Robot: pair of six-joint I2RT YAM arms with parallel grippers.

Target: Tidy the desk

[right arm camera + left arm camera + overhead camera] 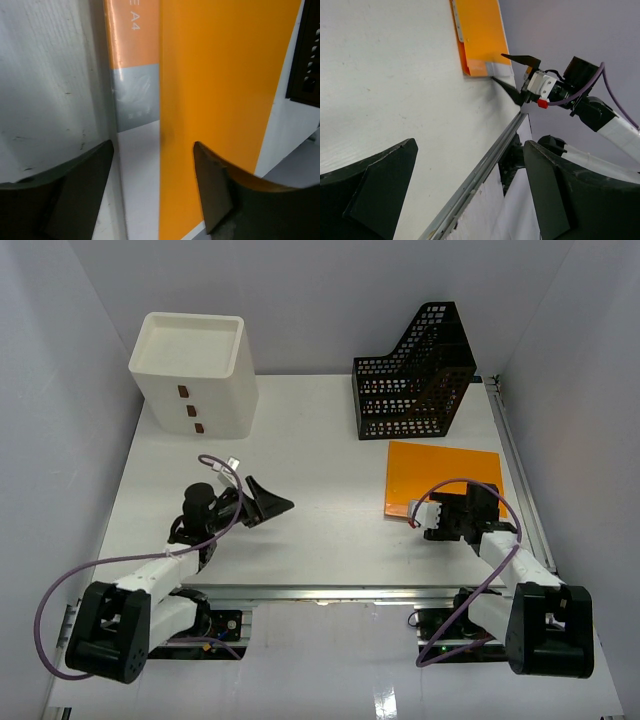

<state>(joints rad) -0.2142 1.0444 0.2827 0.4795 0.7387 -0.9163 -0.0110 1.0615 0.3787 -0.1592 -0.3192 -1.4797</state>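
Note:
The white desk [320, 455] holds an orange folder [445, 480] lying flat at the right. The folder shows in the left wrist view [479, 35] and in the right wrist view [225, 85] with its white and grey spine label. My right gripper [425, 522] is open at the folder's near edge, one finger over the cover and one beside the spine [152, 190]. My left gripper [270, 502] is open and empty over the desk's left middle [470, 200].
A white three-drawer box [195, 372] stands at the back left. A black mesh file holder [415, 375] stands at the back right, just behind the folder. A metal rail [330, 591] runs along the near edge. White walls enclose the desk.

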